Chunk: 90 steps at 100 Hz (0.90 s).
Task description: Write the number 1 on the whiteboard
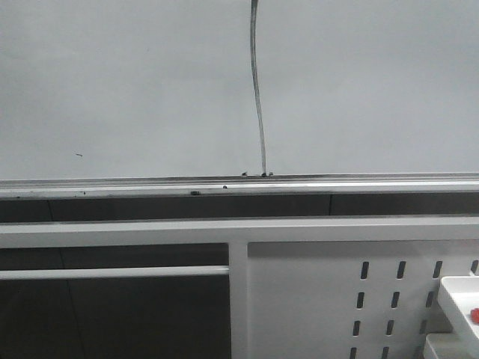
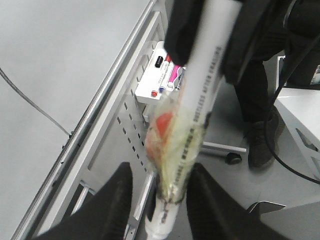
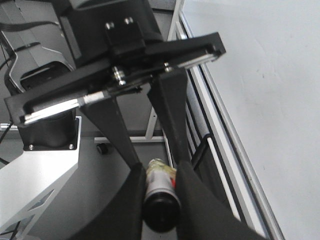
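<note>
A thin cable (image 1: pixel 259 97) is running down the whiteboard (image 1: pixel 120 90) to its silver rail (image 1: pixel 150 185). The left gripper (image 2: pixel 159 192) jaws are clamping a taped marker (image 2: pixel 192 115). The right gripper (image 3: pixel 161 186) jaws are pinching a dark cap (image 3: pixel 161 210).

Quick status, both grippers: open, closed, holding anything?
Left gripper: closed on a white marker wrapped in tape.
Right gripper: closed on a black-capped marker.
</note>
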Each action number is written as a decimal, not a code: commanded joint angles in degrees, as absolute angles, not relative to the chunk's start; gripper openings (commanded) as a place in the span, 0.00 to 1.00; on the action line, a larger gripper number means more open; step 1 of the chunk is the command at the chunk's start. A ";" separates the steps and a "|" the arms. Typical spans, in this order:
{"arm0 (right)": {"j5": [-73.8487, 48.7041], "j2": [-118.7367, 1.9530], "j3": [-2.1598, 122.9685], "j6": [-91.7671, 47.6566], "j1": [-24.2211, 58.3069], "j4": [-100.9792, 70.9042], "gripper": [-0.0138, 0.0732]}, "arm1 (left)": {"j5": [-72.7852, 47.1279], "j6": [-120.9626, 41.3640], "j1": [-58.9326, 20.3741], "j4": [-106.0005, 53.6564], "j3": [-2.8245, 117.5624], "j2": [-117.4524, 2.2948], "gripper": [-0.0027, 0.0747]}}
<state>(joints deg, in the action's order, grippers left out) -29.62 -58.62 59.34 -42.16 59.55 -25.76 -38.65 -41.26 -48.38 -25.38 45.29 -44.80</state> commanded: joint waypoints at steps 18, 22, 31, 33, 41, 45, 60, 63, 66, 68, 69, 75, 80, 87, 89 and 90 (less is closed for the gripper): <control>-24.00 -58.17 61.35 -42.61 60.21 -26.47 0.07 | -35.12 -41.80 -48.30 -27.84 47.37 -44.76 0.34; -24.33 -58.17 61.35 -42.61 60.21 -25.61 0.07 | -35.28 -41.80 -48.30 -27.84 47.37 -44.76 0.34; -25.12 -58.17 61.35 -42.61 60.21 -23.71 0.07 | -35.79 -41.69 -48.30 -27.84 47.37 -44.76 0.34; -25.23 -58.17 61.35 -42.61 60.21 -23.58 0.07 | -36.11 -41.69 -48.30 -27.84 47.37 -44.76 0.34; -25.86 -58.17 61.35 -42.61 60.21 -22.77 0.07 | -36.93 -41.69 -48.30 -27.84 47.37 -44.76 0.34; -26.00 -58.17 61.35 -42.61 60.21 -22.77 0.07 | -37.45 -41.69 -48.30 -27.84 47.37 -44.76 0.34; -25.98 -58.17 61.35 -42.61 60.21 -22.77 0.07 | -38.44 -41.69 -48.30 -27.84 47.37 -44.76 0.34; -25.98 -58.17 61.35 -42.61 60.21 -22.77 0.07 | -38.44 -41.69 -48.30 -27.84 47.37 -44.76 0.34; -25.98 -58.17 61.35 -42.61 60.21 -22.77 0.07 | -38.44 -41.69 -48.30 -27.84 47.37 -44.76 0.34; -26.10 -58.17 61.35 -42.61 60.21 -22.77 0.07 | -38.44 -41.69 -48.30 -27.84 47.37 -44.76 0.34; -26.10 -58.17 61.35 -42.61 60.21 -22.77 0.07 | -38.44 -41.69 -48.30 -27.84 47.37 -44.76 0.34; -26.10 -58.17 61.35 -42.61 60.21 -22.77 0.07 | -38.44 -41.69 -48.30 -27.84 47.37 -44.76 0.34; -26.10 -58.17 61.35 -42.61 60.21 -22.77 0.07 | -38.44 -41.58 -48.30 -27.84 47.37 -44.76 0.34; -26.34 -58.17 61.35 -42.61 60.21 -22.77 0.07 | -38.44 -41.58 -48.30 -27.84 47.37 -44.76 0.30; -26.45 -58.17 61.35 -42.61 60.21 -22.77 0.07 | -38.44 -41.58 -48.30 -27.84 47.37 -44.76 0.29; -26.57 -58.17 61.35 -42.61 60.21 -22.77 0.07 | -38.44 -41.58 -48.30 -27.84 47.37 -44.76 0.28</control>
